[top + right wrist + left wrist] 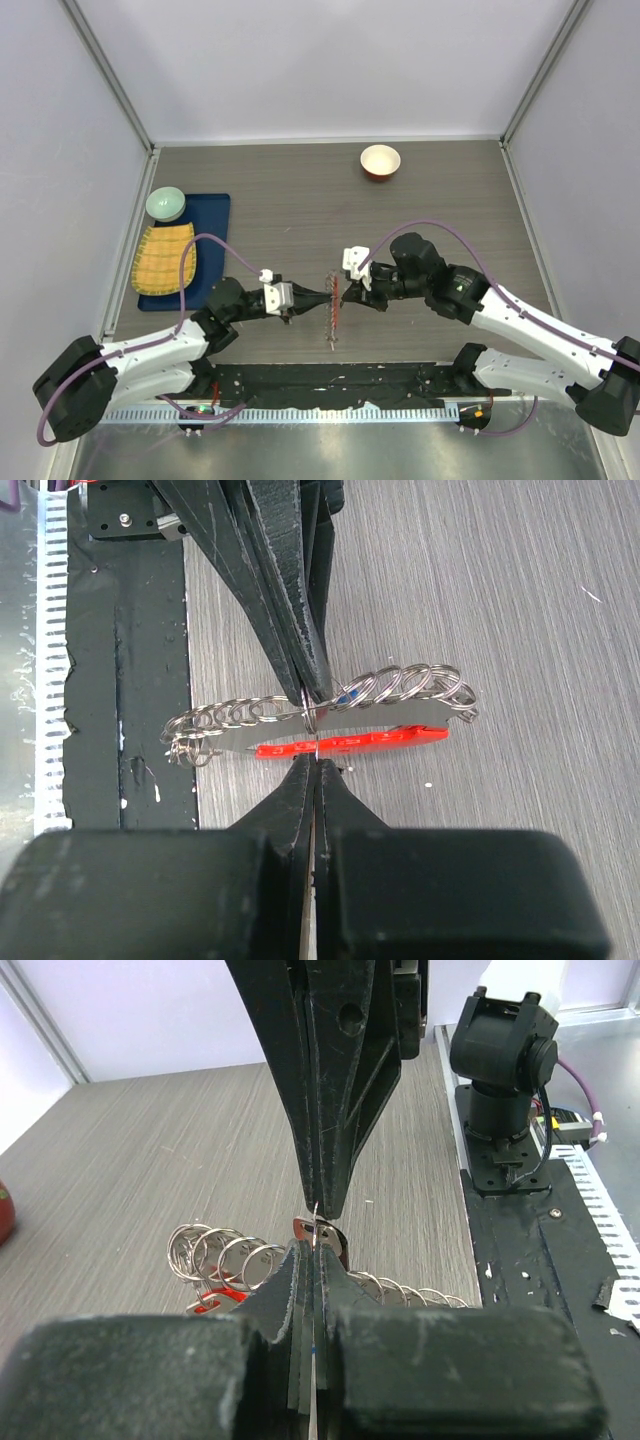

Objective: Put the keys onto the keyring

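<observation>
- At the centre of the near half of the table [260, 190], one keyring [333, 315] is held up in the air with its length running from near to far.
- The keyring consists of one red bar [360, 743] and one silvery chain of overlapping rings [410, 685]. The rings are too many and too crowded to count.
- One small blue piece [348, 695] shows among the rings. The remaining keys cannot be told apart or counted.
- Two arms meet at the keyring, one from each side.
- The left gripper [322, 298] has its jaws pressed together, with the tips at the middle of the keyring. What, if anything, is pinched cannot be told.
- The right gripper [344, 292] also has its jaws pressed together. Its tips face the left tips, almost touching, and any pinched item cannot be told.
- One thin ring [316, 1216] stands between the two sets of tips.
- One white bowl with a red rim [380, 160] stands at the far side, well apart from the keyring.
- One blue tray [215, 215] lies at the left edge. It carries one yellow mat [165, 258] and one green bowl [166, 203].
</observation>
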Available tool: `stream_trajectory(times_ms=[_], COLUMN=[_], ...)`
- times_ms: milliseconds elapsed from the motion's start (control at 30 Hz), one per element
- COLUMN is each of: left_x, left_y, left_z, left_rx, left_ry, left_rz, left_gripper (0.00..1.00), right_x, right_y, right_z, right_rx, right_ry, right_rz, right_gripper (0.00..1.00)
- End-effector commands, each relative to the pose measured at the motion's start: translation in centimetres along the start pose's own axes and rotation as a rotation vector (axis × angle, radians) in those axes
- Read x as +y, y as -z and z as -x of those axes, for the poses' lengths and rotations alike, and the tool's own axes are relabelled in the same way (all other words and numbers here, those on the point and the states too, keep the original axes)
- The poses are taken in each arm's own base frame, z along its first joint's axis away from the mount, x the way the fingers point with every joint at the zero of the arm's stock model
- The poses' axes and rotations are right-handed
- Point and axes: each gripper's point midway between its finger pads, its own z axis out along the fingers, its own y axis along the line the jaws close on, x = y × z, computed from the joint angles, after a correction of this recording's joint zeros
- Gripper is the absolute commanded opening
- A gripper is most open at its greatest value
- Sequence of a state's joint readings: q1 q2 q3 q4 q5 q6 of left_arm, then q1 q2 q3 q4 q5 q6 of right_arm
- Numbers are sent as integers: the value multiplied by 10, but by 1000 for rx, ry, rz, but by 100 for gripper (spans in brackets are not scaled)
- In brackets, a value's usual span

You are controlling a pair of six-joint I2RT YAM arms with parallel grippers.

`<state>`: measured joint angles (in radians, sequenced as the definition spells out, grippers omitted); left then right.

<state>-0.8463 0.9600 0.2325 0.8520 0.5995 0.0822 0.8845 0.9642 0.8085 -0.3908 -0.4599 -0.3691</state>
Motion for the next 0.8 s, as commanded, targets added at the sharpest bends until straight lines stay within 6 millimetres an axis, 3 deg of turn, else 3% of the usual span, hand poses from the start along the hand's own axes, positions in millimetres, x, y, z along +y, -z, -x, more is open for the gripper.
stream_trajectory(times_ms=[0, 767], left_x=[6, 3], left_y=[-9, -8], left_z=[37, 24], left_rx=[-110, -62], left_ry=[-63, -128], left_rz=[-9, -35], left_gripper=[1, 1], right_x=[1, 2], right_y=[4, 3], right_z=[14, 7], right_rx=[-45, -4], right_ry=[39, 49], right_rz=[3, 0], right_gripper=[1, 1])
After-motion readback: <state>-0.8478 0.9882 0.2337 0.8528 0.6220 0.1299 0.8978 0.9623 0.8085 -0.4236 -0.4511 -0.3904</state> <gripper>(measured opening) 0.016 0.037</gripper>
